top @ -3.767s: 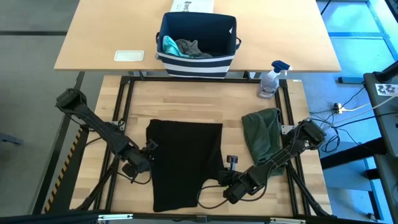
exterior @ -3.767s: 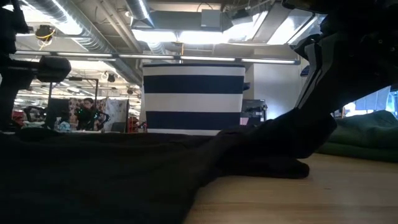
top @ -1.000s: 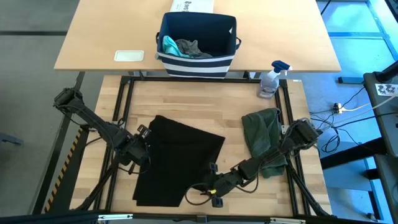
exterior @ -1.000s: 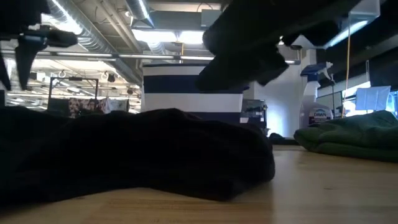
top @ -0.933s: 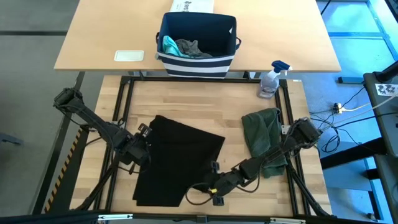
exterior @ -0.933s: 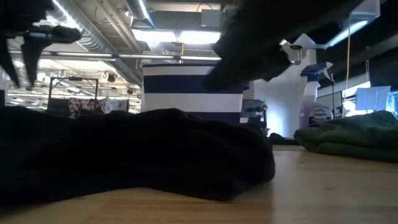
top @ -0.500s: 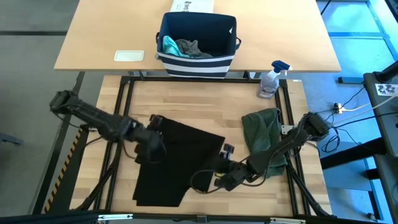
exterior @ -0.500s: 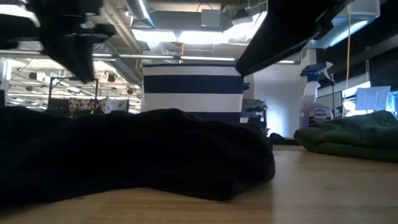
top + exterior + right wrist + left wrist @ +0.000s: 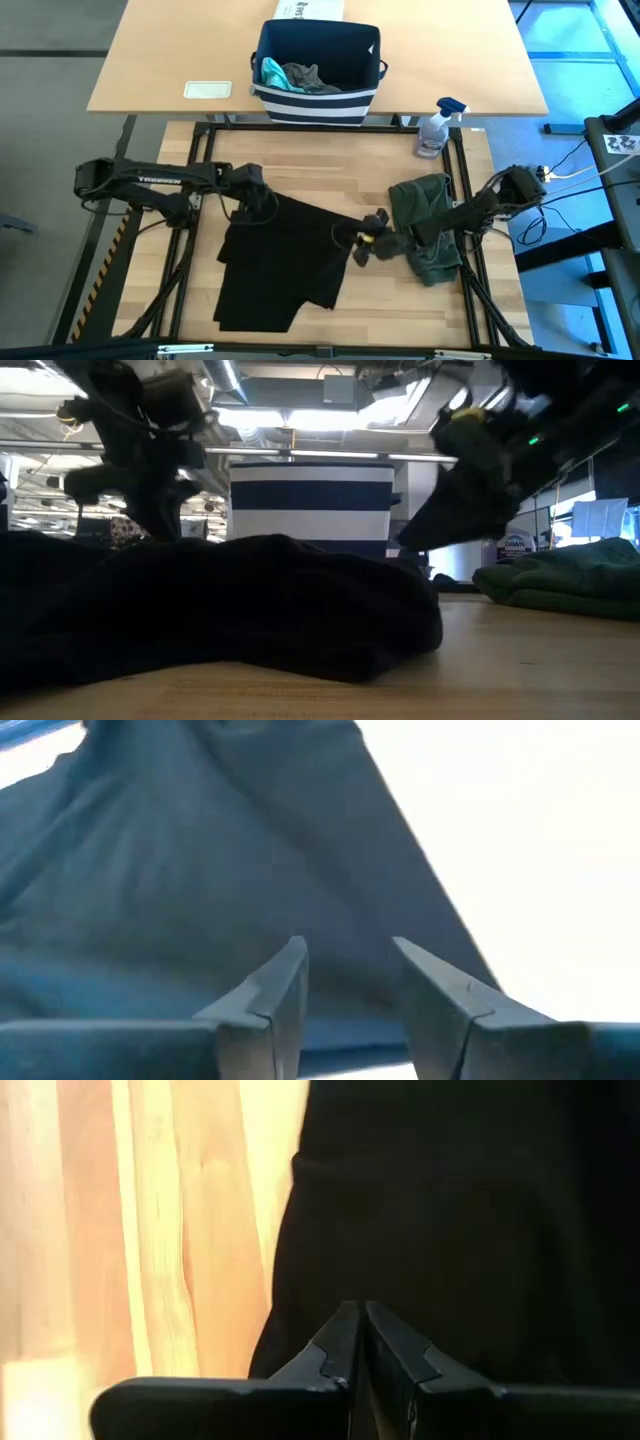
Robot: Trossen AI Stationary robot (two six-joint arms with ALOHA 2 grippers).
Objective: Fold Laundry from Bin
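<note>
Laundry is spread across the wooden work table (image 9: 300, 160), and reading from the left, the left arm reaches in from the table's left edge with the left gripper (image 9: 250, 205) over the upper left corner of the black T-shirt (image 9: 285, 255); in the left wrist view its two fingers (image 9: 340, 1342) are pressed together tip to tip above the dark cloth, with no fabric visibly caught between them. That black T-shirt lies mostly flat in the middle of the table, turned at an angle, its lower edge near the front rim; from table height it reads as a low dark mound (image 9: 220, 600). Just right of the shirt's upper right corner sits the right gripper (image 9: 368, 243), its arm stretching in from the table's right side; in the right wrist view its fingers (image 9: 275, 985) stand apart with a clear gap, above dark cloth and gripping nothing. Beside it, farther right, an olive-green piece (image 9: 425, 220) lies bunched near the right edge, partly under the right arm. At the back, on the lighter table beyond, stands the bin (image 9: 318, 62), navy with white stripes at its base, holding a teal piece (image 9: 272, 72) and a grey garment (image 9: 308, 77). A spray bottle (image 9: 436, 125) stands to the right of the bin, and a small white tray (image 9: 208, 89) lies to its left.
</note>
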